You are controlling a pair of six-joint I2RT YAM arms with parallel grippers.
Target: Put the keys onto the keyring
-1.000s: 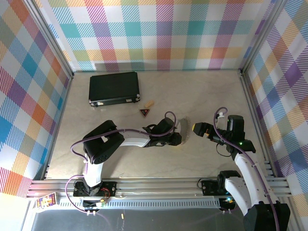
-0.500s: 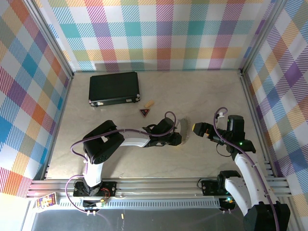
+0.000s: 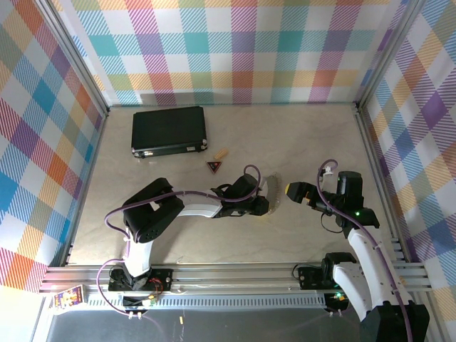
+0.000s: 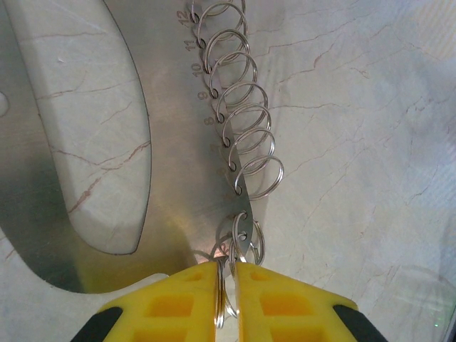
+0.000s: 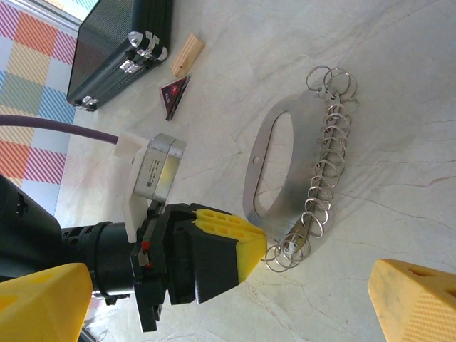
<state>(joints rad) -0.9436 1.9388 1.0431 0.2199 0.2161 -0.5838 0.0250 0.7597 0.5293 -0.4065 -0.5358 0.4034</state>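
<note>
The left arm lies low and stretched across the table. The fingers of the left gripper (image 4: pixel 226 274) are clamped on a thin wire ring (image 4: pixel 226 313) at the near end of the keys (image 4: pixel 178 142), which lie flat straight ahead of the fingertips. The right gripper (image 3: pixel 296 192) is raised with its fingers fully spread, and the keys lie just ahead of them, not touching.

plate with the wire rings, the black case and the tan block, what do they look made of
Plate: dull grey sheet metal, steel or aluminium, with a brushed sheen and stamped numbers.
Rings: shiny steel-looking wire; bright glints on thin coils.
Case: black textured shell, plastic or metal unclear, with chrome-looking latches.
Block: probably pale wood; matte tan with faint lines.
</note>
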